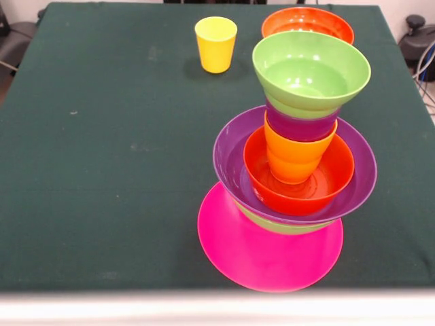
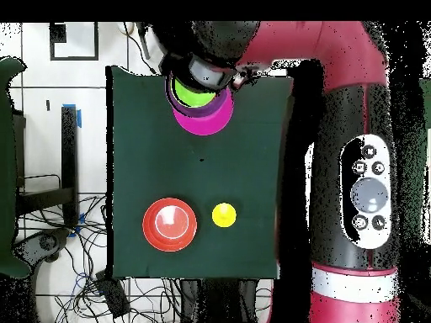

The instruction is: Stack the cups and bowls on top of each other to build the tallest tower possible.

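The tower point(image 1: 292, 170) stands at the bench's point(image 1: 102, 170) edge — pink base, green and purple bowls, an orange-red bowl, orange and purple cups, a green bowl on top. Left loose: the yellow cup point(image 1: 216, 44) and another orange-red bowl point(image 1: 307, 24). My arm point(image 2: 202, 63) hovers above the tower — whether my jaws are parted or closed, I can't tell.

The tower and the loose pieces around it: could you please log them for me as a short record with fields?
tower base: pink plate
tower layers upward: light green bowl, purple bowl, orange-red bowl, orange cup, purple cup
tower top: green bowl, upright
loose pieces: yellow cup; second orange-red bowl, both standing apart on the table
arm: wrist over the tower; fingers hidden
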Tool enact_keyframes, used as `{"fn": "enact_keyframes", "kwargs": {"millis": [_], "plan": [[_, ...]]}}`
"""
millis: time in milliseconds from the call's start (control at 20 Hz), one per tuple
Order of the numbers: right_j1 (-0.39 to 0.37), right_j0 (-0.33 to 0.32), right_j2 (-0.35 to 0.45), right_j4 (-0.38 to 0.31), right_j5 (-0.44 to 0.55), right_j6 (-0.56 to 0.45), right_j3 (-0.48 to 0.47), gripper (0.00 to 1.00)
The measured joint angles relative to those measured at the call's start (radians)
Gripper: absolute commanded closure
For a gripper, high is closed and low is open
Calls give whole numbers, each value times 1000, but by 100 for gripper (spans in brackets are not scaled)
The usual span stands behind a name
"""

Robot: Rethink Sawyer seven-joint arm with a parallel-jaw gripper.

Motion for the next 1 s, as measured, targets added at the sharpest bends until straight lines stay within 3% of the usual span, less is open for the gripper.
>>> {"fn": "enact_keyframes", "kwargs": {"millis": [1000], "plan": [[8,21,-45,0,-283,0,129,100]]}}
